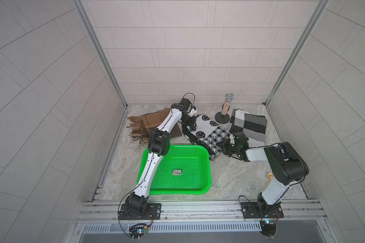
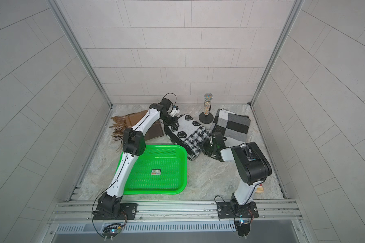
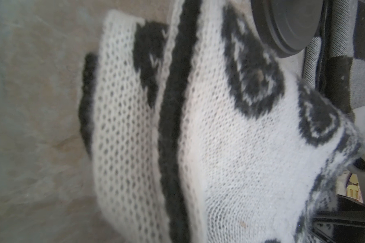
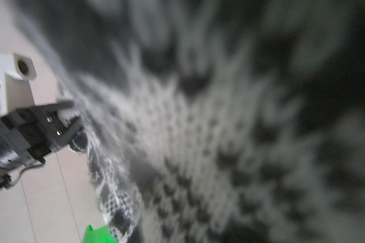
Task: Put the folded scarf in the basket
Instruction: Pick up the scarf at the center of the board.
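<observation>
Reaching from opposite ends, left hand and right hand clamp the folded scarf.

The basket is bright green, the knit scarf is white w/ black smiley faces & black-white houndstooth checks, another scarf has grey, black & white blocks, the fringed scarf is brown.

Both top views look steeply down from above the table's near edge; wrist cameras press close against the knitted scarf.
</observation>
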{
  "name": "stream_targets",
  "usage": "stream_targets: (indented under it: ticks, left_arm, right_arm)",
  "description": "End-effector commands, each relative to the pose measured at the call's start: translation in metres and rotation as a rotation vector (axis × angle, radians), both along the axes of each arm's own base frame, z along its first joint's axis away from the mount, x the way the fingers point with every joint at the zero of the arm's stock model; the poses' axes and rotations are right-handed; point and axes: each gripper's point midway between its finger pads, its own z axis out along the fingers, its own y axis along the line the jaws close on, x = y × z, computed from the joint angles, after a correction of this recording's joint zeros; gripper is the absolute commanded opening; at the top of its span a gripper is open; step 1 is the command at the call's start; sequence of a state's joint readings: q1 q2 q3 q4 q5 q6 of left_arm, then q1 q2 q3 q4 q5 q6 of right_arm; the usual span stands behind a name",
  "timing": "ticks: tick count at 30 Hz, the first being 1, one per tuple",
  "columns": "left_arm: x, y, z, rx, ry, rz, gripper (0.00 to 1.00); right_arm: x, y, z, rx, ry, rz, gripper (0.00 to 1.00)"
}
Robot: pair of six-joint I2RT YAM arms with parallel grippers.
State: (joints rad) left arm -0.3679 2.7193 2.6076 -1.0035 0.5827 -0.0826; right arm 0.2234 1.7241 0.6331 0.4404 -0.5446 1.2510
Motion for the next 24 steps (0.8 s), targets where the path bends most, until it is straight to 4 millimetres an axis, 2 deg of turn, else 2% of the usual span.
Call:
stream_targets:
  ticks: [1, 3, 8, 15, 19, 24]
  left_arm:
    - [0.001, -0.008, 0.025, -0.030, 0.004, 0.054, 0.00]
    - [0.002, -0.008, 0.034, -0.039, 0.005, 0.075, 0.00]
    - [0.003, -0.009, 0.058, -0.063, 0.002, 0.129, 0.00]
    - [0.007, -0.001, 0.102, -0.066, -0.054, 0.209, 0.00]
    - [0.006, 0.016, 0.125, -0.019, -0.074, 0.298, 0.00]
    - [-0.004, 0.032, 0.155, -0.005, -0.074, 0.356, 0.00]
  right_arm:
    - [-0.008, -0.004, -0.017, -0.075, 0.097, -0.013, 0.11]
    - [-0.005, -0.005, -0.010, -0.104, 0.091, -0.007, 0.00]
    - [0.001, -0.006, 0.024, -0.179, 0.046, 0.010, 0.00]
    - [0.012, -0.003, 0.074, -0.215, -0.008, 0.045, 0.00]
    - [0.017, 0.005, 0.106, -0.216, -0.036, 0.080, 0.00]
    - [0.018, 0.014, 0.148, -0.225, -0.093, 0.123, 0.00]
